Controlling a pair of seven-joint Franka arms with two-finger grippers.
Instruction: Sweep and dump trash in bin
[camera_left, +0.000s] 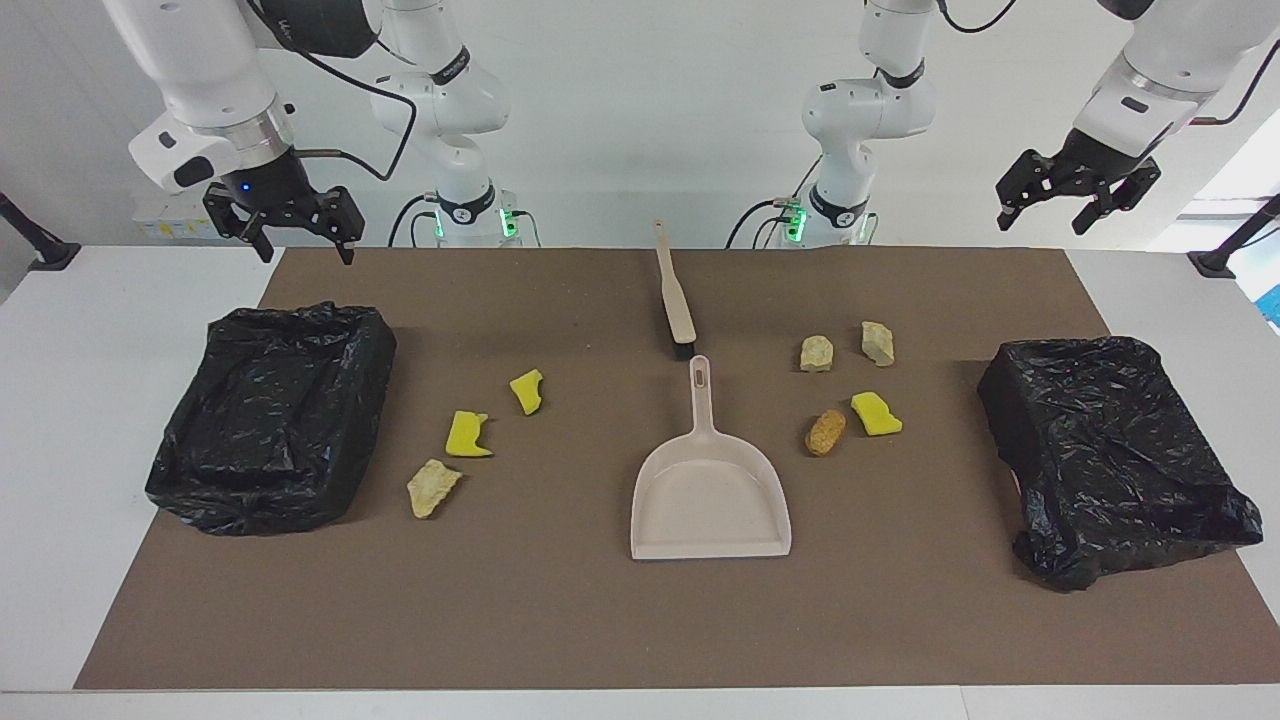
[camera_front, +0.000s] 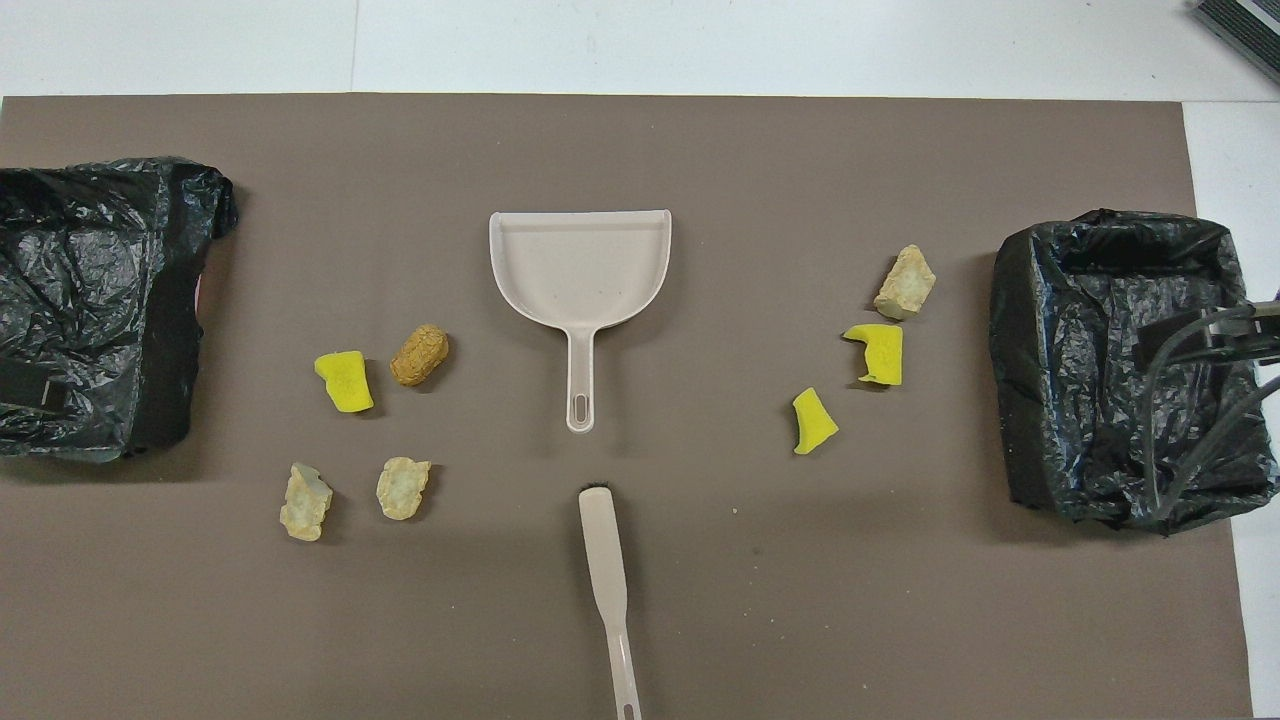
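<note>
Left claw (camera_left: 1078, 200): raised, open, over the worktop's (camera_left: 140, 300) corner.
Right claw (camera_left: 295, 232): raised, open, above the bin (camera_left: 270, 415).
Dustpan (camera_left: 710, 490): mid-mat, brush (camera_left: 675, 295) nearer the robots.
Trash (camera_left: 468, 435): seven chunks, scattered either side.

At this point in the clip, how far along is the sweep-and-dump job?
Nothing looks done: all seven trash pieces lie on the brown mat, three toward the right arm's end, four toward the left arm's. Nothing is in hand: the left gripper and right gripper hang open and empty, while the brush and dustpan lie untouched. Sweeping and dumping into a bin remain.
</note>
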